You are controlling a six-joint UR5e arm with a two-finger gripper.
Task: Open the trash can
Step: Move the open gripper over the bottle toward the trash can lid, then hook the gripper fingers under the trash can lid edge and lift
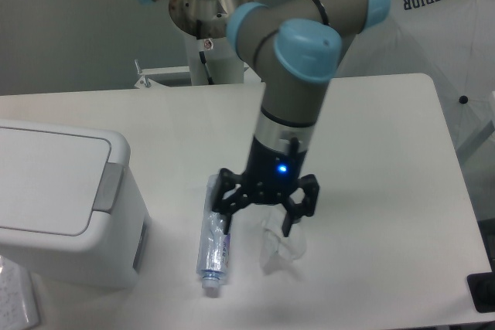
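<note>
The trash can (pixel 66 199) sits at the left edge of the tabletop (pixel 387 152), toward the front corner — a white boxy bin with rounded corners, partly cut off by the left border of the view. Its flat lid is down, and the grey push tab (pixel 107 186) on the lid's right side shows nothing touching it.

The gripper (pixel 261 219) hangs over the middle of the tabletop, well apart from the trash can, its fingers spread wide and pointing down with nothing between them. A small blue light glows on the wrist just above the fingers. The left-hand finger in the view stands over the upper part of a clear plastic bottle (pixel 214 237), which lies on its side near the front edge with its cap end toward the front. The right-hand finger stands over a crumpled white wrapper (pixel 280 246) lying just beside the bottle, on its right. Whether either fingertip touches what lies below cannot be told from this angle.

At the back edge of the tabletop the arm's white base column (pixel 207 52) rises — the grey-and-blue arm reaches forward from it.
</note>
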